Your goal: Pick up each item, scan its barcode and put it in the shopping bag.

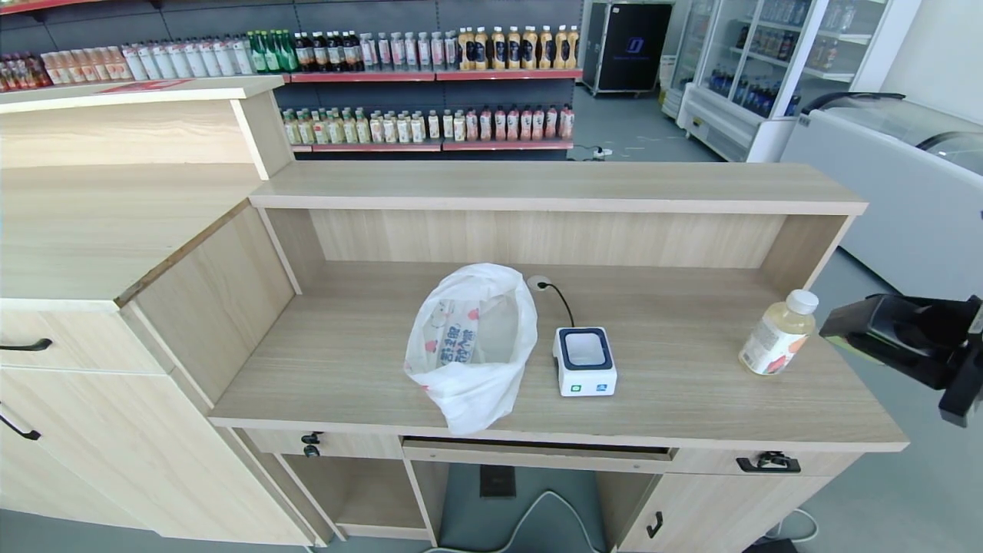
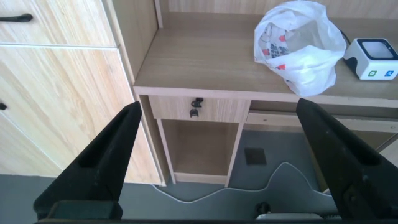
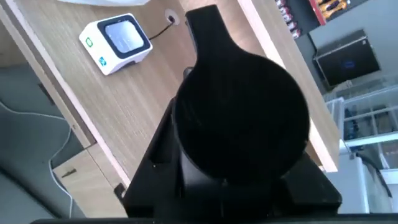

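Currently the right gripper (image 1: 848, 334) hangs just beside the bottle (image 1: 777, 334), off the counter (image 1: 691, 384) end; whether it is clenched or released cannot be told. The bottle stands upright, unheld, near the counter edge. Farther out sit the scanner (image 1: 584, 359), then the shopping bag (image 1: 470, 346), mouth open. The left gripper (image 2: 219, 107) is spread wide and grasps nothing, high in front of the counter. Risk: a sideways nudge could tip the bottle off the edge. Bag print and bottle label are too small to read.
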`<state>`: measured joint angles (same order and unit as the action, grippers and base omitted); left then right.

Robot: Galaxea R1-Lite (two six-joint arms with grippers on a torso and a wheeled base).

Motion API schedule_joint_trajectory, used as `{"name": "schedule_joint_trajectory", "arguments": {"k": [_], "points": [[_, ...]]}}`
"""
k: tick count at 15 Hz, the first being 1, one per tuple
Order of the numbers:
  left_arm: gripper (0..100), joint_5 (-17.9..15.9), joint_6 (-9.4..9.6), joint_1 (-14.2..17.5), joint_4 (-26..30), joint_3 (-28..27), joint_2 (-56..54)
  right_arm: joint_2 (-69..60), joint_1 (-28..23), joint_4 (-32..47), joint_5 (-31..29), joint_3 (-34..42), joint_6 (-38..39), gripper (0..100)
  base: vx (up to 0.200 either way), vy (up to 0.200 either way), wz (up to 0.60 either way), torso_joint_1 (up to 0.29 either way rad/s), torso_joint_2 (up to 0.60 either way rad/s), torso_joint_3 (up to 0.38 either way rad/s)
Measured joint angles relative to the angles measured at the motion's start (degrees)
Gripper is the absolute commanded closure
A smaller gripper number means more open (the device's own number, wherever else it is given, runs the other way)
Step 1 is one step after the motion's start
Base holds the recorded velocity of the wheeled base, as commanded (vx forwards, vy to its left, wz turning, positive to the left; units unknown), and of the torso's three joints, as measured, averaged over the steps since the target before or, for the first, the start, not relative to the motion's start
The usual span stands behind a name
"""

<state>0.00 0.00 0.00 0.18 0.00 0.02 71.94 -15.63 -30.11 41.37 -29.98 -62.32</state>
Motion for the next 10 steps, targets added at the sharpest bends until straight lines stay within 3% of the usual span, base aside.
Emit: {"name": "schedule_joint_trajectory", "arguments": {"k": [4,6,8,10], "points": [[0,0.00,0.00,0.00,0.00,0.00,0.00,0.46,1.02,-0.43,-0.62,-1.96,7.85,100,0.000,0.000,0.60,-0.002,0.00,0.002],[0,0.00,0.02,0.00,0.00,0.00,0.00,1.10,3.15,-0.57,-8.59,-3.47,16.51,100,0.000,0.000,0.60,-0.002,0.00,0.007],[0,0.00,0.00,0.00,-0.02,0.00,0.00,3.15,7.89,-0.27,-22.36,-7.14,31.04,100,0.000,0.000,0.60,0.000,0.00,0.002],[0,0.00,0.00,-0.05,0.00,0.00,0.00,7.25,12.87,-0.49,-24.77,-11.25,52.60,100,0.000,0.000,0.00,0.000,0.00,0.000]]}}
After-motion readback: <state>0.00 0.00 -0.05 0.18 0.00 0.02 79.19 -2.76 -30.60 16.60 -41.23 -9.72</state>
